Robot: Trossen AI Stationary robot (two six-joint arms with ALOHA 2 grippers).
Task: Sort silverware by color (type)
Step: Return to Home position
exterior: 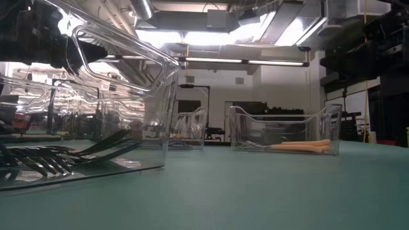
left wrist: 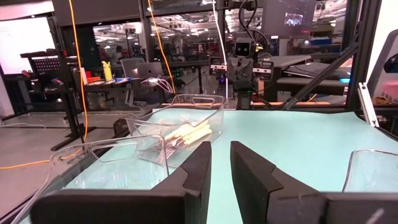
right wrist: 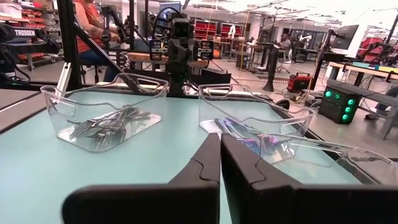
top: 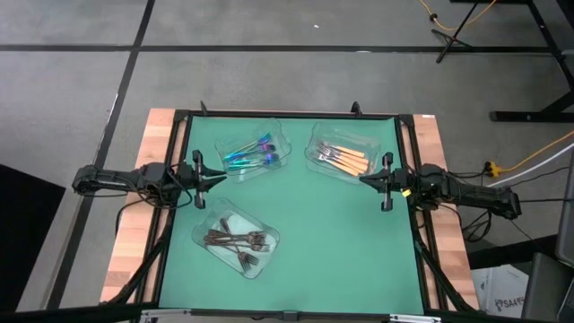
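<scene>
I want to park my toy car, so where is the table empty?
The biggest bare patch of green mat lies right of the clear plastic tray of dark forks, near the right tool. A smaller one sits mid-table between all three trays. The top is crowded: the tray of iridescent blue forks and the tray of orange-handled forks stand close together.

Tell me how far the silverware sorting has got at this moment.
Done: the iridescent forks lie in one clear tray, the orange-handled forks in another, the dark forks in a third; no piece shows loose on the green mat. In hand: nothing; the left gripper, slightly open, and the right gripper, shut, sit empty at the mat's sides. Left: seemingly nothing to sort.
</scene>
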